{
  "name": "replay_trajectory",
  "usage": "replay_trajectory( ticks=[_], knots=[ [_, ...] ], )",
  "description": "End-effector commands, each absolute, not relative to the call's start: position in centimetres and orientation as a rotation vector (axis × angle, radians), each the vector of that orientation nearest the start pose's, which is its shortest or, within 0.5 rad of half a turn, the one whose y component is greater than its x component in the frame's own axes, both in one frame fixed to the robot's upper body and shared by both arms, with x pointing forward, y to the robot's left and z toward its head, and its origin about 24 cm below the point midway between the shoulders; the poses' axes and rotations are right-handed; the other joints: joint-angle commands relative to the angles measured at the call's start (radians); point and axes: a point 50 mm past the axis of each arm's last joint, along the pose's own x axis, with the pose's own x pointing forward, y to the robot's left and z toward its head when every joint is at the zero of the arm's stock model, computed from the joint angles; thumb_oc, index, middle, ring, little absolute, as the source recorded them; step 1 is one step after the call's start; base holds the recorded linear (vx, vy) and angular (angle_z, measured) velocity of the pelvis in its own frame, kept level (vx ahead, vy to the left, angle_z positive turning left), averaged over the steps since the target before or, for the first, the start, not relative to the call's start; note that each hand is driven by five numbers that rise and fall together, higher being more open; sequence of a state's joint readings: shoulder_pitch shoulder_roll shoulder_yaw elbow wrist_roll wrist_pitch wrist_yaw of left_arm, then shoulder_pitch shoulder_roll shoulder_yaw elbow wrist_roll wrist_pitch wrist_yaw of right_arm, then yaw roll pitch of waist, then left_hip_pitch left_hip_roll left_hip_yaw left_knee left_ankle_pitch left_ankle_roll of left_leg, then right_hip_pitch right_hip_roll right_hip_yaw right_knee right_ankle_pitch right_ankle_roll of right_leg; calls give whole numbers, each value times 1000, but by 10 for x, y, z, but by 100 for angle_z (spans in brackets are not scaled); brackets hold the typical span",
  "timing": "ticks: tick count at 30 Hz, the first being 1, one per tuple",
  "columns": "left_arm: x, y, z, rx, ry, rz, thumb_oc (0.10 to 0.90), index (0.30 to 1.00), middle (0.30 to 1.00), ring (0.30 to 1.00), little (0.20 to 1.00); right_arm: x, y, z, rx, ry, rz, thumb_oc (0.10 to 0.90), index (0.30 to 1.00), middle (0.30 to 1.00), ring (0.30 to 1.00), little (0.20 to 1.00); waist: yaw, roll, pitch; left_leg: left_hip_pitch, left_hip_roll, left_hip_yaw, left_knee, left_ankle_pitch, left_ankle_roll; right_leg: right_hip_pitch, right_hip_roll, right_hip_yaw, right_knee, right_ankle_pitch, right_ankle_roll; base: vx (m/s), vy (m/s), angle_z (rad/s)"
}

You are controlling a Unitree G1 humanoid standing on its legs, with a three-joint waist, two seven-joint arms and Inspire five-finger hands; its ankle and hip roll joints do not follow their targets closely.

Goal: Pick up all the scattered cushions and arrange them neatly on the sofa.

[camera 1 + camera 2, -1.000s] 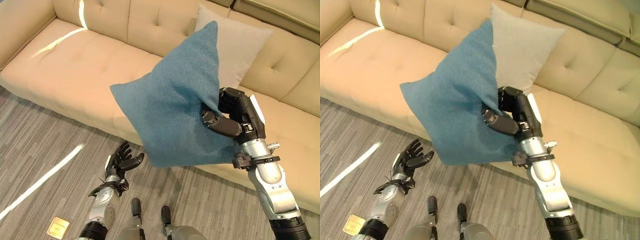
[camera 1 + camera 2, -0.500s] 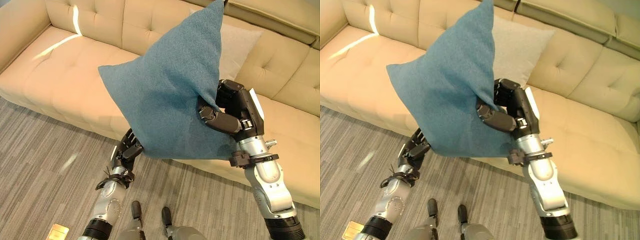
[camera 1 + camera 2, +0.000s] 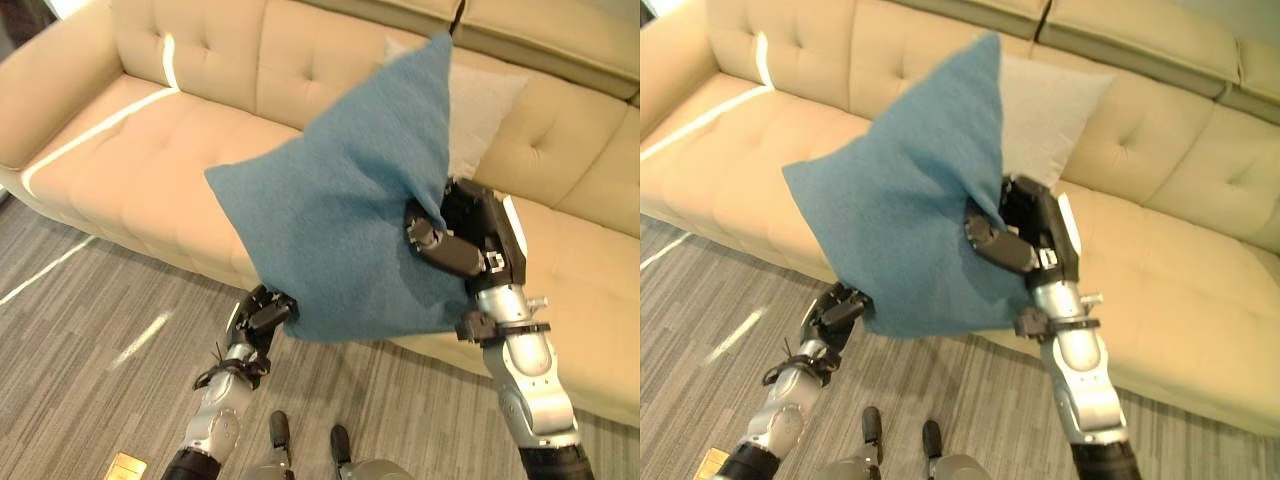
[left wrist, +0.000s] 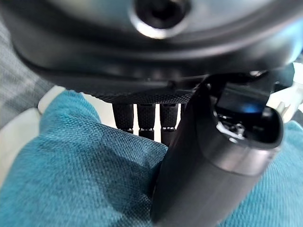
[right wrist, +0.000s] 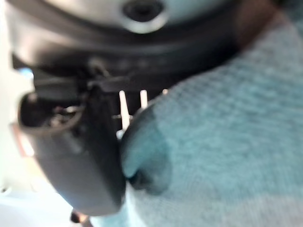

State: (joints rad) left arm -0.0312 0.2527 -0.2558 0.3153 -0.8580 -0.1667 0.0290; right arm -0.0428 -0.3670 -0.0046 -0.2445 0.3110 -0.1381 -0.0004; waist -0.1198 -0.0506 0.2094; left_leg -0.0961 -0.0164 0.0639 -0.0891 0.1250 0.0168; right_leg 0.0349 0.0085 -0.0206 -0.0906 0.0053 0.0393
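A blue cushion [image 3: 340, 230] hangs in the air in front of the beige sofa [image 3: 150, 170], one corner pointing up. My right hand [image 3: 465, 240] is shut on its right edge, and the right wrist view shows the thumb [image 5: 90, 156] pressing into the cloth [image 5: 227, 156]. My left hand [image 3: 262, 312] is at the cushion's lower left corner. In the left wrist view its thumb [image 4: 208, 179] lies over the blue cloth [image 4: 71, 179] with the fingers behind it. A light grey cushion [image 3: 485, 100] leans upright against the sofa back, partly hidden by the blue one.
The sofa seat to the left of the grey cushion is bare, with a streak of sunlight across it. Grey striped carpet [image 3: 90, 330] runs along the sofa's front. A small brass plate [image 3: 125, 468] lies on the floor at the lower left.
My left hand has come up from the floor side to the blue cushion's lower corner and is closing on it. The right hand keeps its hold. The camera has shifted.
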Motion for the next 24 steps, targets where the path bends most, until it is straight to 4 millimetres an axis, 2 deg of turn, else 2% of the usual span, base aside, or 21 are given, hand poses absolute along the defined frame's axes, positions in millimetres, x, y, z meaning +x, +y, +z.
replay_trajectory(
  ticks=[1,2,3,5,8,9,11,12,14,15,16,18,19,22,24],
  knots=[
    [252,134,18,-590,17,-231,400,300,300,300,300,242,-181,142,7,-552,159,400,300,300,300,300,5,-6,-283,87,4,21,2,-153,-43,-81,-20,-11,57,-15,55,-29,-33,10],
    [252,134,18,-590,18,-230,400,300,300,300,300,242,-181,142,7,-551,159,400,300,300,300,300,5,-6,-284,87,4,21,2,-152,-43,-81,-20,-11,57,-15,55,-74,-81,14],
    [243,146,11,-573,37,-201,400,300,300,300,300,240,-182,126,-14,-482,159,400,300,300,300,300,14,1,-268,84,7,11,2,-143,-44,-85,-19,-14,72,-27,49,-105,-120,16],
    [236,155,5,-573,56,-174,400,300,300,300,300,238,-182,113,-28,-422,168,400,300,300,300,300,23,8,-252,75,10,-5,2,-129,-49,-88,-16,-18,78,-35,42,-100,-109,10],
    [234,158,4,-577,58,-165,400,300,300,300,300,237,-182,111,-38,-412,170,400,300,300,300,300,25,11,-247,69,10,-12,2,-123,-51,-90,-14,-20,76,-37,39,-77,-57,21],
    [228,167,3,-570,56,-130,400,300,300,300,300,237,-182,104,-54,-380,173,400,300,300,300,300,42,17,-219,32,10,-40,15,-101,-61,-96,-9,-25,68,-40,30,-173,-97,29],
    [227,168,2,-577,55,-126,400,300,300,300,300,237,-182,101,-53,-371,169,400,300,300,300,300,46,17,-207,11,7,-54,32,-97,-63,-98,-9,-33,63,-41,28,-180,-86,45],
    [227,171,5,-591,37,-110,400,300,300,300,300,238,-184,100,-65,-365,157,400,300,300,300,300,62,12,-173,-51,-4,-80,96,-95,-71,-105,-13,-56,53,-40,24,-142,-53,71],
    [228,171,6,-595,34,-108,400,300,300,300,300,238,-185,100,-74,-367,149,400,300,300,300,300,64,11,-159,-85,-10,-91,139,-101,-75,-109,-18,-75,49,-38,22,-165,-65,77],
    [228,170,6,-616,31,-102,400,300,300,300,300,239,-187,101,-91,-369,137,400,300,300,300,300,71,4,-144,-121,-12,-64,187,-113,-78,-112,-33,-111,40,-31,22,-137,-52,96],
    [228,170,6,-617,31,-102,400,300,300,300,300,239,-187,101,-91,-369,137,400,300,300,300,300,69,5,-144,-124,-12,-65,192,-116,-78,-112,-33,-112,39,-31,22,-127,-32,139],
    [223,169,0,-618,58,-102,400,300,300,300,300,241,-185,102,-90,-374,136,400,300,300,300,300,69,-5,-141,-112,1,13,238,-162,-62,-109,-54,-152,27,-16,25,-55,-3,83],
    [223,169,0,-618,57,-102,400,300,300,300,300,241,-185,102,-90,-375,136,400,300,300,300,300,67,-6,-143,-116,0,12,236,-159,-62,-113,-55,-153,27,-14,25,-27,6,13],
    [222,166,0,-620,60,-113,400,300,300,300,300,243,-182,104,-95,-379,148,400,300,300,300,300,54,-16,-141,-90,19,111,282,-210,-48,-115,-77,-208,30,-8,24,-36,33,70],
    [222,165,1,-619,56,-117,400,300,300,300,300,243,-182,103,-94,-375,148,400,300,300,300,300,51,-16,-139,-79,24,133,279,-218,-48,-114,-82,-227,32,-9,26,5,54,70]
  ],
)
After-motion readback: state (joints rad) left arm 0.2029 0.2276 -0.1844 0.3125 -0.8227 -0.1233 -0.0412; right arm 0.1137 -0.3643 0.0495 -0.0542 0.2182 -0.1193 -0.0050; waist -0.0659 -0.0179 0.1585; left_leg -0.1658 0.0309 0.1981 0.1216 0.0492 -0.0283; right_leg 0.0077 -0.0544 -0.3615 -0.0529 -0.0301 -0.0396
